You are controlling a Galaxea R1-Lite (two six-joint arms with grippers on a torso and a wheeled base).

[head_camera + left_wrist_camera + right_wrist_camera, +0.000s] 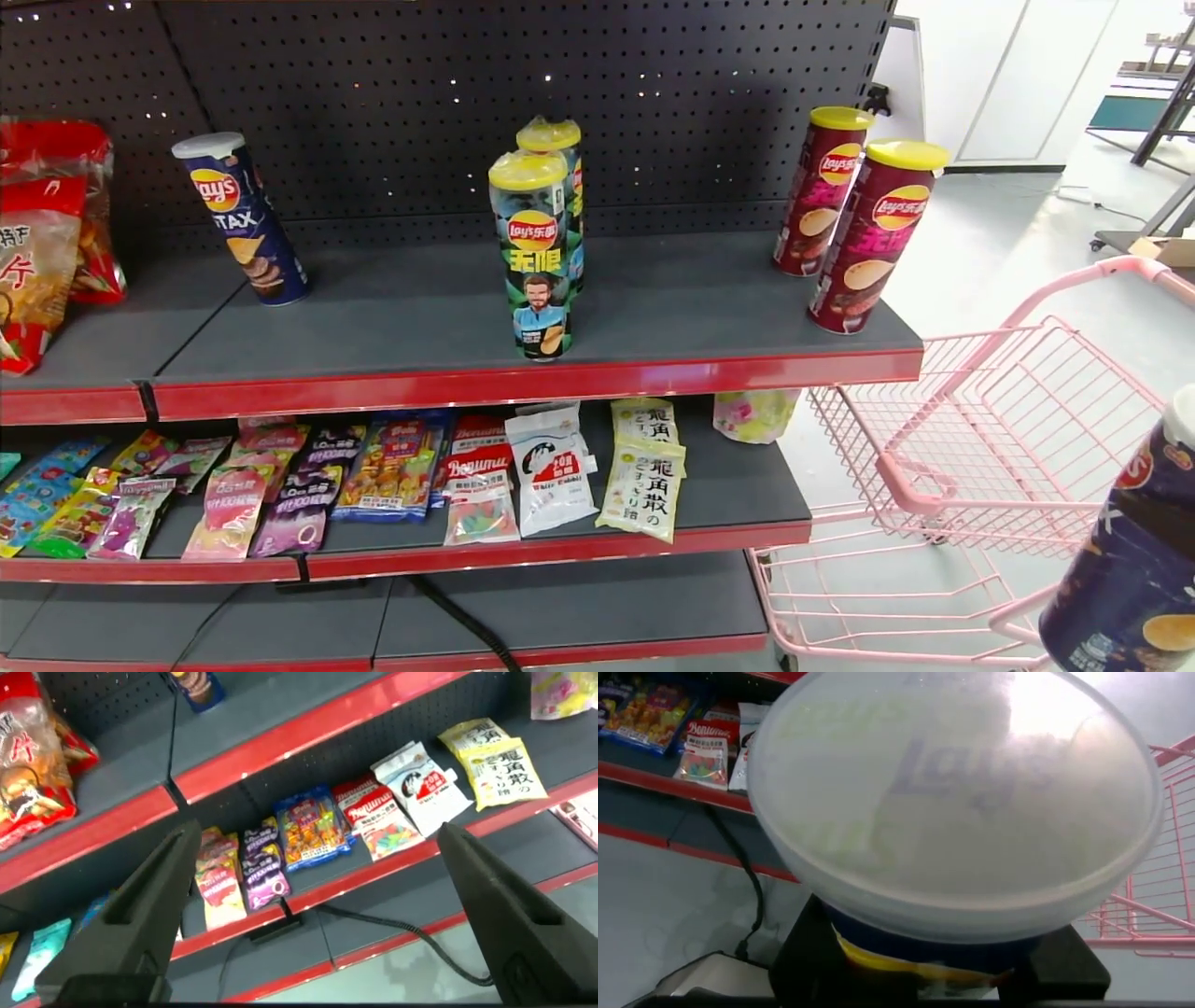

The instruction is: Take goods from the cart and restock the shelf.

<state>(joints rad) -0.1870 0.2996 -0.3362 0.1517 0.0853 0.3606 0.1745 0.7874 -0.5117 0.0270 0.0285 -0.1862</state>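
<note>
Right pincer [936,969] clamps navy can [1131,555] by cart [1013,439]; left pincer [316,842] gapes. Risk: can clips shelf [392,322] lip on approach, toppling green cans [534,257] there.

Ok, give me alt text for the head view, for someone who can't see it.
A dark blue chip can sits at the lower right corner, in front of a pink wire cart. The top shelf holds five upright chip cans and red snack bags at its left; the shelf below is lined with candy packets.
</note>
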